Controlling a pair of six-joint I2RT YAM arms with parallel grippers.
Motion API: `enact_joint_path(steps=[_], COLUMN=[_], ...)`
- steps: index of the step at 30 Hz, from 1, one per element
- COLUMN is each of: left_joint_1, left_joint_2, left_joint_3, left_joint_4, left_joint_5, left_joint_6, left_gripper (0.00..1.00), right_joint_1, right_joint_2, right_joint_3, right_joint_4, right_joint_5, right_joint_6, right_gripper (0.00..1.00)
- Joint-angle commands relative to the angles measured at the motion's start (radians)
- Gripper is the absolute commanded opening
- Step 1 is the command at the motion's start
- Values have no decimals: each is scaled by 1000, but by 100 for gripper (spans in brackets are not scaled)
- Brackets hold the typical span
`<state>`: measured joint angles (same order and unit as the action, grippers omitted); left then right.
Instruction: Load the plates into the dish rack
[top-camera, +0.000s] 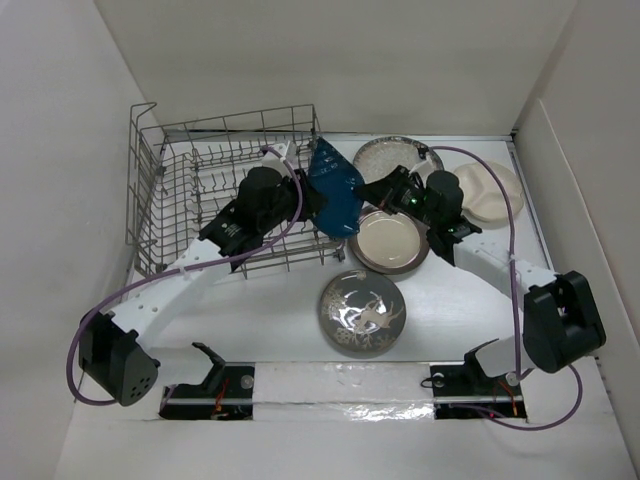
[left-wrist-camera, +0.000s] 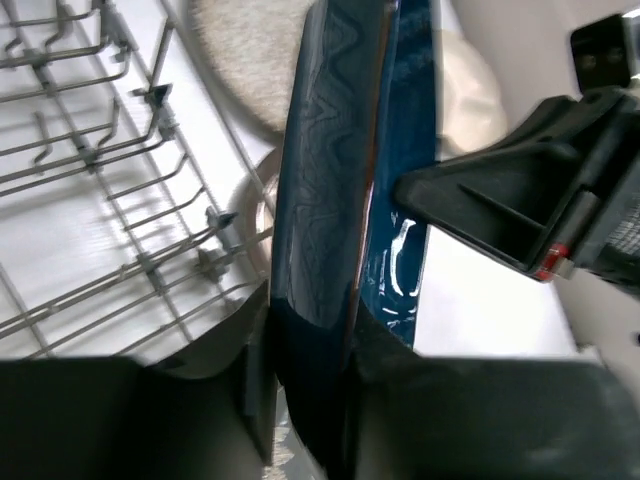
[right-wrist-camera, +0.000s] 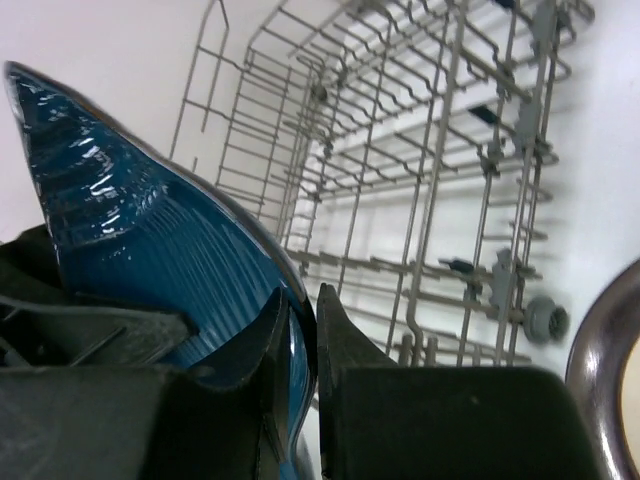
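The dark teal-blue plate (top-camera: 335, 183) is held on edge above the table, just right of the dish rack (top-camera: 190, 190). My left gripper (top-camera: 312, 203) is shut on its left rim, and in the left wrist view the plate (left-wrist-camera: 335, 180) stands between the jaws of that gripper (left-wrist-camera: 312, 400). My right gripper (top-camera: 372, 190) is shut on its right rim, and the right wrist view shows the plate (right-wrist-camera: 150, 250) pinched by that gripper (right-wrist-camera: 305, 335). The speckled beige plate (top-camera: 385, 153), cream divided plate (top-camera: 492, 192), brown-rimmed cream plate (top-camera: 388, 242) and grey bird plate (top-camera: 362, 313) lie flat on the table.
The rack's raised wire handle (top-camera: 143, 110) is at its far left corner, and its tines (right-wrist-camera: 430, 150) are bare. White walls close in the left, back and right. The brown-rimmed plate (right-wrist-camera: 600, 360) lies just below the right gripper.
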<state>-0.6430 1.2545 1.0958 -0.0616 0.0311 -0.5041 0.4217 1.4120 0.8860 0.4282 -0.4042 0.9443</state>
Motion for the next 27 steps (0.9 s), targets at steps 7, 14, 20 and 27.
enact_joint_path(steps=[7,14,20,27], left_joint_1=[-18,68,155,209], left_joint_2=[-40,-49,-37,0], left_joint_3=[76,199,262,295], left_joint_4=[5,-58,-90,-104], left_joint_5=[-99,-50,24,-75], left_joint_6=[130,171,159,33], left_gripper=[0,0,0,0], right_joint_1=[55,46,14,-61], right_joint_2=[13,10,-42,-134], right_joint_3=[71,53,47,-21], right_joint_4=[236,273,228,80], right_joint_5=[-64,-102,-107,-46], right_joint_6=[76,76,24,-78], right_gripper=[13,46,52,71])
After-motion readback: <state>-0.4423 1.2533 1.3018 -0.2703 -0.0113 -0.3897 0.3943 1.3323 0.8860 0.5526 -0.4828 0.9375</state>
